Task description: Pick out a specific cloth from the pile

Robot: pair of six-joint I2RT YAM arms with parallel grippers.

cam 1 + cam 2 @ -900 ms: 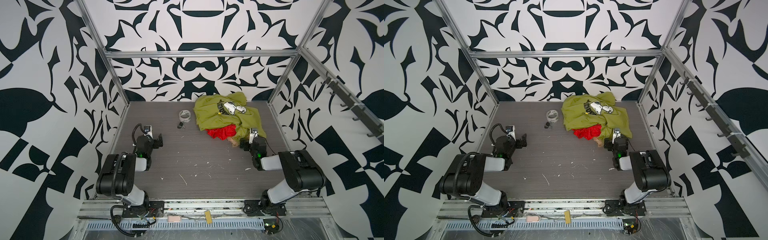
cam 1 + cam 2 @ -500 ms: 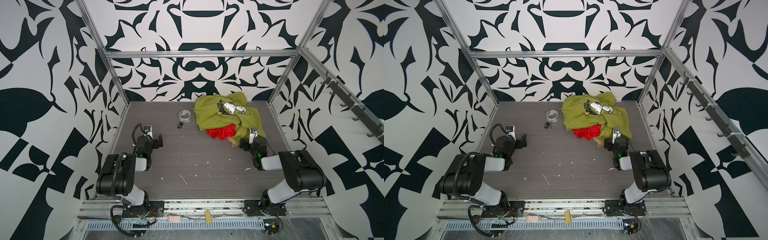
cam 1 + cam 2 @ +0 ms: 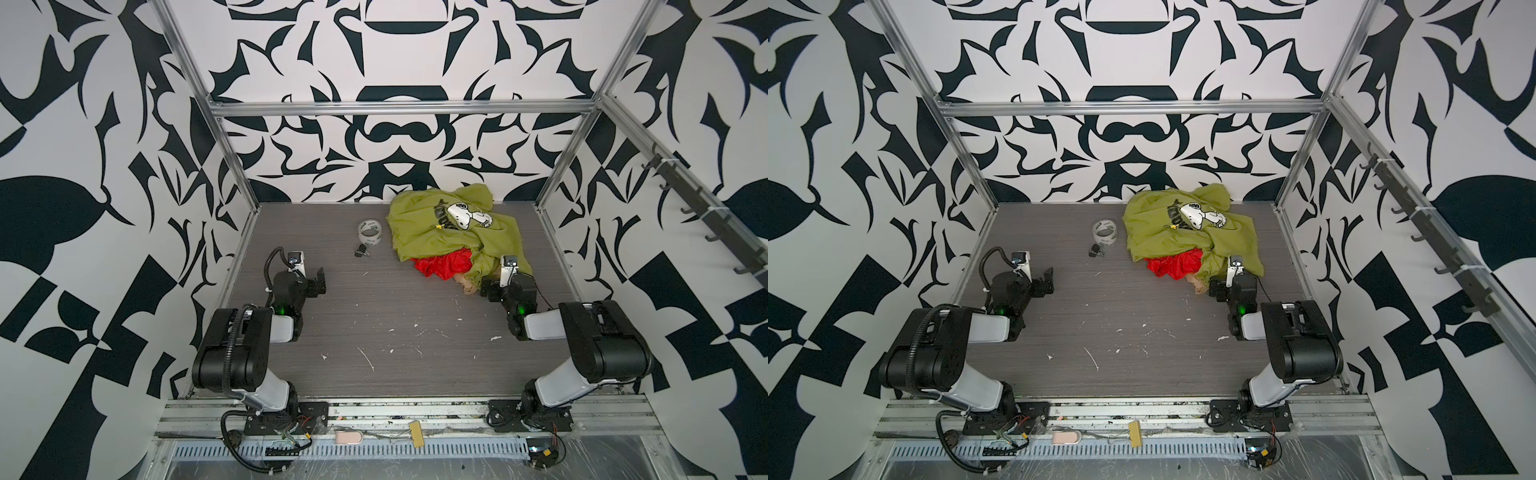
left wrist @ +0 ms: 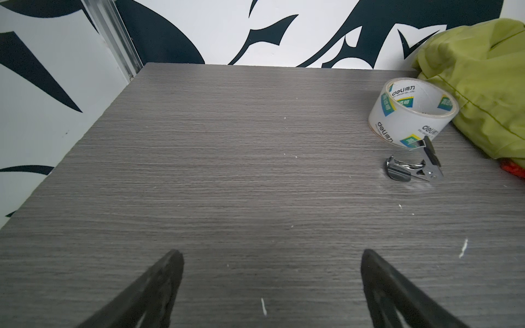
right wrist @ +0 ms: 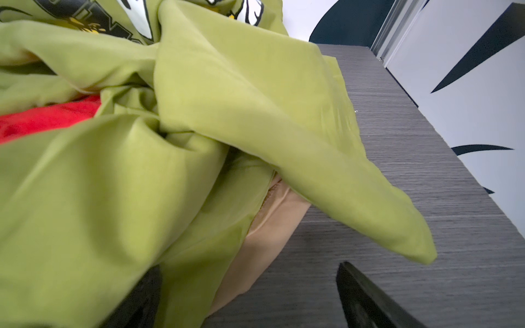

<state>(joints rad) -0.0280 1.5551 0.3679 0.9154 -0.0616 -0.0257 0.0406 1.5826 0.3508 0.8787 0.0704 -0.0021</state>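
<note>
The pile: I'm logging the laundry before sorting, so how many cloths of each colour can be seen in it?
Olive-green shirt: 1
Red cloth: 1
Tan cloth: 1
Total: 3 showing; whether more lies buried underneath cannot be told.

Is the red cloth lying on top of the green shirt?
No, in a top view the red cloth pokes out from under the green shirt, which covers its far part.
</note>
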